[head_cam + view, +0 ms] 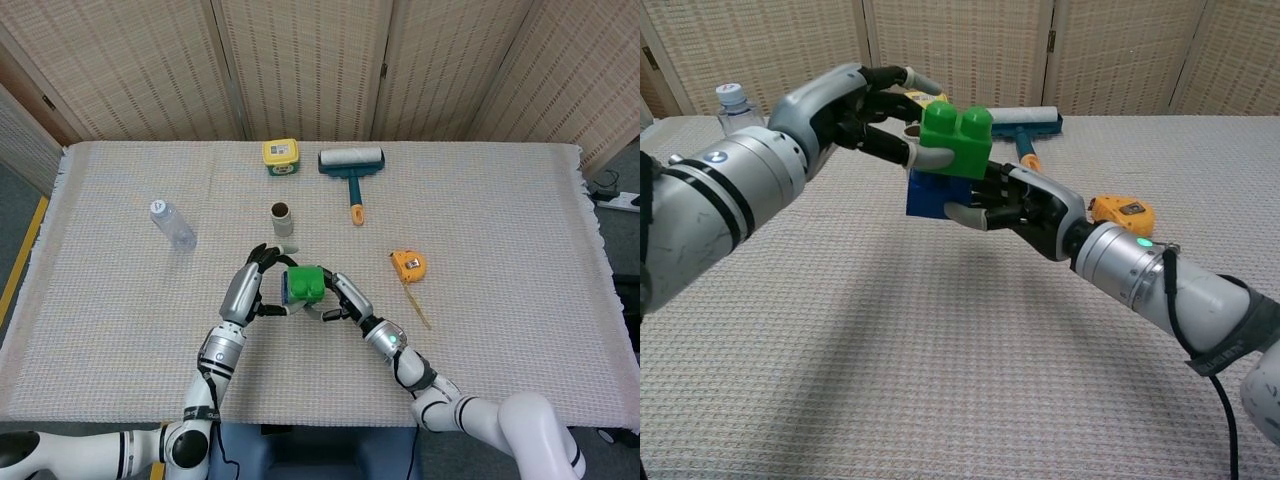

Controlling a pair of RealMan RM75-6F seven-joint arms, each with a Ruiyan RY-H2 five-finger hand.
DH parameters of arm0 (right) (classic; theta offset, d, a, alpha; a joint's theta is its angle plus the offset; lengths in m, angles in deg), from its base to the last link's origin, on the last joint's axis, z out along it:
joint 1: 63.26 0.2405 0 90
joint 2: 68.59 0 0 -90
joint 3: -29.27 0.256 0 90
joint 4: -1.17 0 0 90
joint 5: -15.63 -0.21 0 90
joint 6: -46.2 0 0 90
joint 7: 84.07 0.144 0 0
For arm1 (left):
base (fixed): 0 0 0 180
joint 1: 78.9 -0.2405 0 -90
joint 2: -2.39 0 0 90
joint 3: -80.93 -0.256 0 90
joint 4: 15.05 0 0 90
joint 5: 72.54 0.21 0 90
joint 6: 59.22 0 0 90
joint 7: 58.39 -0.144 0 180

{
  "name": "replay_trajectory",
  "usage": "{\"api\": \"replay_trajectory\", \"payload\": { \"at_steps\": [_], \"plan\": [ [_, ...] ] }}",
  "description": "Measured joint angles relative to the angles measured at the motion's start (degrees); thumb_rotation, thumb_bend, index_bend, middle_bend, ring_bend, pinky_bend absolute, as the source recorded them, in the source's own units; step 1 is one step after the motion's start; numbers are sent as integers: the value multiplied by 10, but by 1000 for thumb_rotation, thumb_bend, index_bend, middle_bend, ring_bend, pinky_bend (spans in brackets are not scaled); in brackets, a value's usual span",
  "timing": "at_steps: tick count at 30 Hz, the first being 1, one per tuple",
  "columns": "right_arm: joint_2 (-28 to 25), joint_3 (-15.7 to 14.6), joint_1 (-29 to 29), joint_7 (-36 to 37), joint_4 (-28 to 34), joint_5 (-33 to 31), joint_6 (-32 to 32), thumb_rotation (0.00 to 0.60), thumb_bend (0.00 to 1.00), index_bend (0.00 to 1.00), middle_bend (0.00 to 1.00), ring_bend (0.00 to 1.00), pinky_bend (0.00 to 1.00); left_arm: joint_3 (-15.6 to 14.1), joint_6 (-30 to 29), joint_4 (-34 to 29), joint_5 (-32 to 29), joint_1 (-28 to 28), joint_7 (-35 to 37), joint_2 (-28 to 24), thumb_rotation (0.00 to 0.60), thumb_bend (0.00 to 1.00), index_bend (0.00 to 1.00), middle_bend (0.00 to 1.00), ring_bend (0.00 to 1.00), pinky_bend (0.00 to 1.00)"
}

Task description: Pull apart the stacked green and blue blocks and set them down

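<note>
Both hands hold the stack above the middle of the table. My left hand point(865, 105) point(256, 285) grips the green block point(958, 140) point(304, 284) from its left side. The blue block point(930, 195) sits below it, held from the right and from underneath by my right hand point(1020, 205) point(340, 298). The green block is tilted and shifted to the right, so its right end tips down and overhangs the blue block. I cannot tell whether their left ends still touch. From the head view only a sliver of blue shows.
A clear bottle point(173, 224) lies at the left. At the back stand a yellow tub point(281, 156) and a lint roller point(351, 165). A small tube point(282, 219) stands just behind the hands. An orange tape measure point(408, 265) lies to the right.
</note>
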Motion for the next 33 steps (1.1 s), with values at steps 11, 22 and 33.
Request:
{"api": "replay_trajectory", "payload": {
  "at_steps": [11,22,33],
  "plan": [
    [12,-2,-7,-27,-20,0,-1,600,449,660,478,332,86,16,-13,-12,25,4,17,-5,600,238,282,704,209,0],
    [-24,-2,-16,-142,32,13,35,600,448,660,478,331,86,11,-34,12,47,-12,33,-31,600,238,281,704,205,0],
    [-165,-8,-43,-465,234,-10,27,600,448,660,478,331,86,-37,-36,62,82,-42,48,-67,600,238,274,704,204,0]
  ]
}}
